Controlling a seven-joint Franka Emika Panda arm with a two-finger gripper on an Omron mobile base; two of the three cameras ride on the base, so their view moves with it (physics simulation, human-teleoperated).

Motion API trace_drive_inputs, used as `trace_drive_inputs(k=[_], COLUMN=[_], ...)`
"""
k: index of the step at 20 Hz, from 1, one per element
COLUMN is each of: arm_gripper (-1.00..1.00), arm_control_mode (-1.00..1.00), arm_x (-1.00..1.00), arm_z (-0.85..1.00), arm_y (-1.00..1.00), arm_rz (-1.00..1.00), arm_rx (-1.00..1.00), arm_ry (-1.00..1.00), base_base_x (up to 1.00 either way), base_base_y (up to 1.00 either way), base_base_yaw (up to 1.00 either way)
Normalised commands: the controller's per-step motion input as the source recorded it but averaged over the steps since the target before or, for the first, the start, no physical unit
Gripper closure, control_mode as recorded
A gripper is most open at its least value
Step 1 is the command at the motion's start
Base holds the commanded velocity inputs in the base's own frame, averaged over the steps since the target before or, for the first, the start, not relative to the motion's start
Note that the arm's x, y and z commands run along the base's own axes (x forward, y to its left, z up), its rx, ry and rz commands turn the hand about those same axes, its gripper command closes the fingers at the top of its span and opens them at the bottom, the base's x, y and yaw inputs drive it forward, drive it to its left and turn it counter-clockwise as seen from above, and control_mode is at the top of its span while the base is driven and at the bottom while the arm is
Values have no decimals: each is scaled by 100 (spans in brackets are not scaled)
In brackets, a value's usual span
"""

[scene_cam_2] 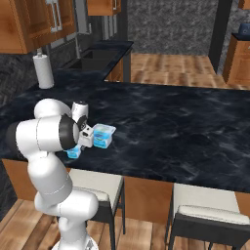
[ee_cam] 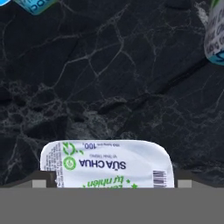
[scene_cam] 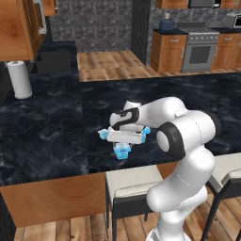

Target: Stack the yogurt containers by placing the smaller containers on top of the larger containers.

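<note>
Three light-blue yogurt containers stand close together on the black marble counter [scene_cam: 52,127]. The widest one [scene_cam_2: 103,134] sits just right of my hand, and its edge [scene_cam: 146,131] peeks out past my wrist. Another [scene_cam: 103,134] shows at the hand's left side. A small tub [scene_cam: 121,151] [scene_cam_2: 73,153] stands nearest the counter's front edge, under my hand. My gripper [scene_cam: 123,141] [scene_cam_2: 81,144] points down over it and is open. In the hand view a white-lidded tub [ee_cam: 107,162] lies between the two spread fingertips of the gripper [ee_cam: 111,182], with nothing held. Two other tubs [ee_cam: 33,5] [ee_cam: 216,35] show at that view's edges.
A white paper towel roll [scene_cam: 19,79] [scene_cam_2: 43,71] stands at the far left by the sink [scene_cam: 54,59]. Cushioned stools [scene_cam: 132,182] [scene_cam_2: 202,202] stand under the counter's wooden front edge. Open marble stretches to the right [scene_cam_2: 185,127].
</note>
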Motion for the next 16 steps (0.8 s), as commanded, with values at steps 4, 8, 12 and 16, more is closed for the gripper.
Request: trace_drive_inputs(k=[4, 8, 12, 16], arm_gripper=[-100, -100, 100, 100], arm_control_mode=[-100, -100, -100, -100], arm_x=[0, 0, 0, 0], arm_z=[0, 0, 0, 0], arm_y=[0, 0, 0, 0], arm_rz=[0, 0, 0, 0], arm_rx=[0, 0, 0, 0], arm_ry=[2, 4, 4, 1], base_base_x=[0, 0, 0, 0], base_base_y=[0, 0, 0, 0], base_base_yaw=[0, 0, 0, 0])
